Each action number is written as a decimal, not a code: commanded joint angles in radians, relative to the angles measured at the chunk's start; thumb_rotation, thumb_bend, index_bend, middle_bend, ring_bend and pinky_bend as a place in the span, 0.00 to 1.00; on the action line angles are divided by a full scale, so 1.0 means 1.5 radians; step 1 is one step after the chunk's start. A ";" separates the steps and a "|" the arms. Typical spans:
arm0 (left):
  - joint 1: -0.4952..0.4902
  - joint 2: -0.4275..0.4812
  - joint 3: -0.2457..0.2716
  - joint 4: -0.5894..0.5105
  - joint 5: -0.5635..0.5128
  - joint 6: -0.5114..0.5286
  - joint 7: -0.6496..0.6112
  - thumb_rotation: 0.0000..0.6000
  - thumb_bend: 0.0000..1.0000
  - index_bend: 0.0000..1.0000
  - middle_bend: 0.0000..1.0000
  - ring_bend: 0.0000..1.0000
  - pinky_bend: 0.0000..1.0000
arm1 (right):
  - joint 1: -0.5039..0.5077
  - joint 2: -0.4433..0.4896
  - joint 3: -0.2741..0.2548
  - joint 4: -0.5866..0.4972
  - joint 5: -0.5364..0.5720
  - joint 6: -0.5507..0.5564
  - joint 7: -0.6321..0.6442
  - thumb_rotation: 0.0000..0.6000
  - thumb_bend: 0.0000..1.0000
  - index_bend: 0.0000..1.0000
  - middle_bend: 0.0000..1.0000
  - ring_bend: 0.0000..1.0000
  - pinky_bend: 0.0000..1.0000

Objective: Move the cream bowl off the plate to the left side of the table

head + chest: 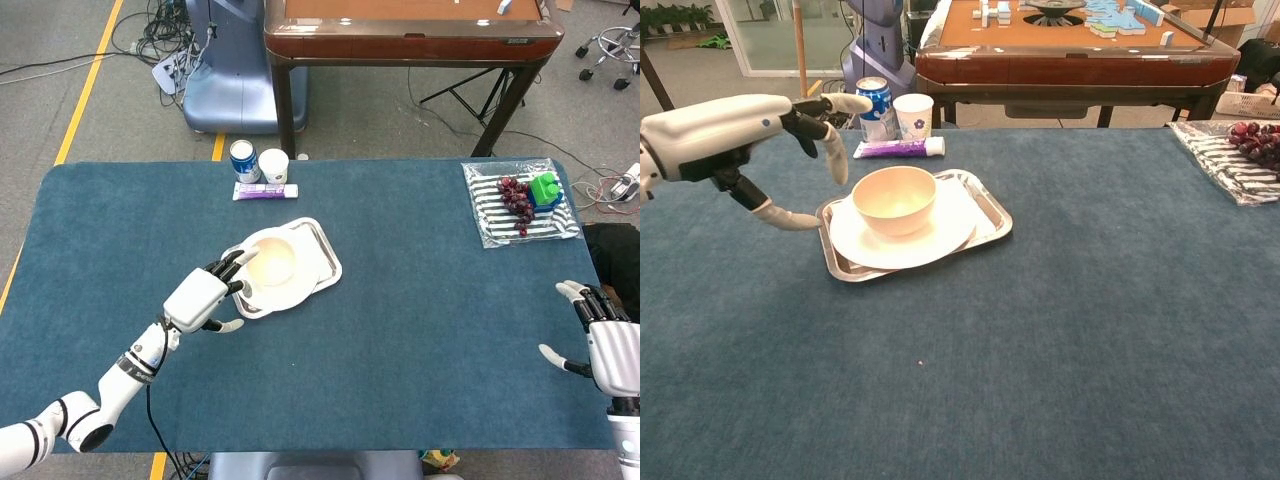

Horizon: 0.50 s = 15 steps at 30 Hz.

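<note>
left hand (735, 135) spread beside the cream bowl (894, 199), holding nothing.
blue table (400, 330) carries a metal tray (992, 215) with a white plate (940, 235) under the bowl; soda can (874, 108), paper cup (913, 115) and purple tube (898, 148) stand behind. right hand (610, 345) hovers spread, far right.

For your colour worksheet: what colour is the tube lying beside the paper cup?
The tube is purple and white, clearest in the chest view.

Head view steeply down over whole table (420, 330); chest view lower, slanting down, nearer
</note>
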 commanded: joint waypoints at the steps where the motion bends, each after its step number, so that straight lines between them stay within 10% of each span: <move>1: -0.022 -0.028 -0.008 0.034 -0.024 -0.023 0.029 1.00 0.15 0.45 0.00 0.00 0.25 | -0.002 0.003 0.001 -0.001 0.000 0.002 0.006 1.00 0.00 0.21 0.21 0.15 0.34; 15: -0.055 -0.103 -0.019 0.125 -0.109 -0.053 0.135 1.00 0.15 0.44 0.00 0.00 0.25 | -0.004 0.011 0.000 -0.004 0.000 -0.002 0.016 1.00 0.00 0.21 0.21 0.15 0.34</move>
